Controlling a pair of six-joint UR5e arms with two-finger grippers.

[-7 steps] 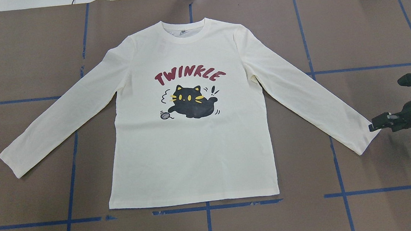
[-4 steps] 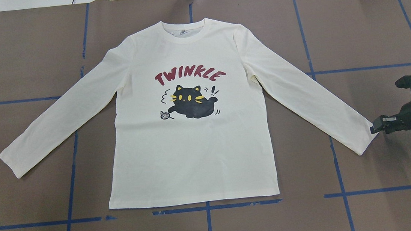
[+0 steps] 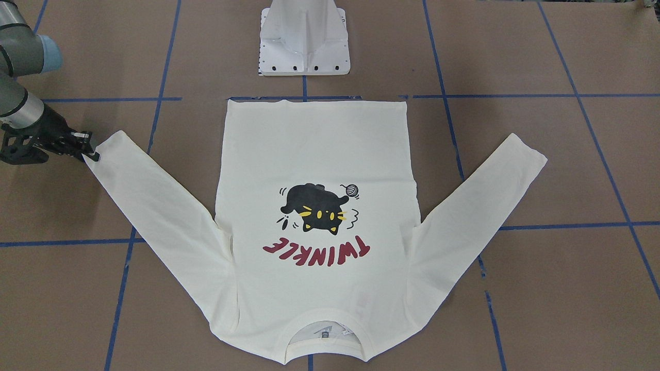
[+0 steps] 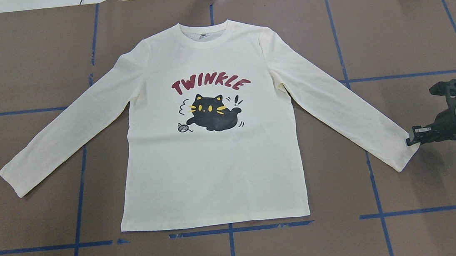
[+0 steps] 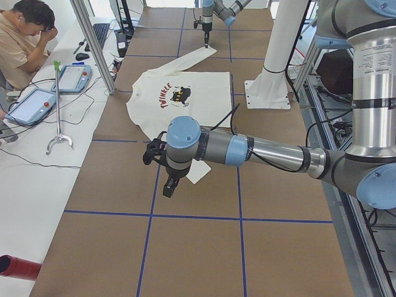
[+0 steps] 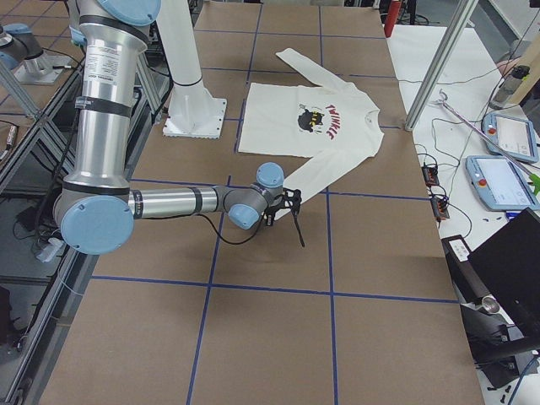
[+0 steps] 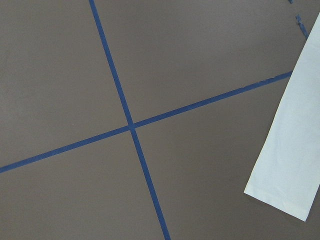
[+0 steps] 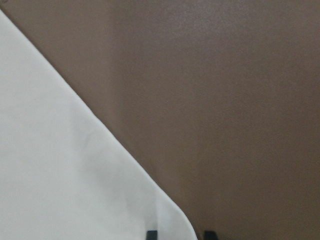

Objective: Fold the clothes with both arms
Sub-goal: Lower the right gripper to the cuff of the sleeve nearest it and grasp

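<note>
The cream-white shirt (image 4: 215, 167) lies flat and front up on the brown table, with the black cat and red "TWINKLE" showing and both sleeves spread out; it also shows in the front-facing view (image 3: 314, 149). My right gripper (image 4: 409, 141) is low at the right sleeve's cuff (image 4: 406, 154), also seen in the front-facing view (image 3: 88, 150). In the right wrist view its two fingertips (image 8: 151, 234) stand apart, with the cuff corner (image 8: 175, 222) between them. My left gripper (image 5: 167, 187) shows only in the exterior left view, near the left cuff (image 7: 282, 185); I cannot tell its state.
The white pedestal base (image 3: 304, 46) stands at the robot's side of the table, by the shirt's hem. Blue tape lines (image 4: 229, 230) grid the table. An operator (image 5: 25, 43), tablets and a metal grabber stick (image 5: 59, 105) are on the white side table.
My right gripper has moved a little to the left, onto the edge of the right cuff. The shirt has not moved.
</note>
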